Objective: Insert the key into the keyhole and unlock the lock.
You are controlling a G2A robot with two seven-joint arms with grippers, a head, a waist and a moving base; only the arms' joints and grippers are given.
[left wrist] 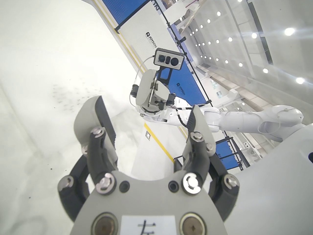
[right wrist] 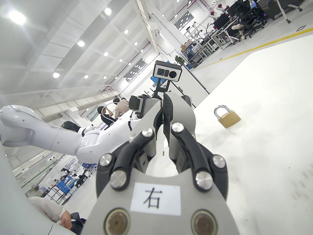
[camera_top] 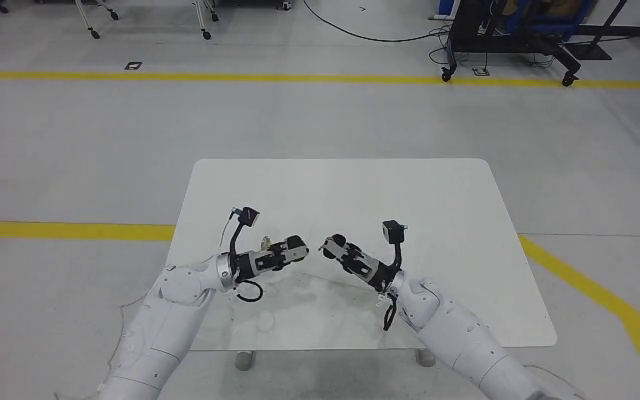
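A brass padlock [right wrist: 226, 116] with a silver shackle lies on the white table [camera_top: 430, 200]; in the top view the padlock [camera_top: 266, 242] sits just beside the left forearm. My left gripper [left wrist: 149, 116] hangs above the table, open, with nothing between its fingers [left wrist: 104, 114]. Facing it closely, tip to tip, is my right gripper [right wrist: 165, 97], shut. From the left wrist view the right gripper [left wrist: 152, 91] shows a thin metal strip, apparently the key, pinched edge-on between its pads. In the top view the left gripper [camera_top: 303, 247] and right gripper [camera_top: 326, 245] nearly meet over the table's front middle.
The bare table surface [right wrist: 264, 103] stretches behind and to both sides of the arms. Yellow floor lines [camera_top: 300, 77] run past the table. A dark equipment cart [camera_top: 520, 40] stands far back right.
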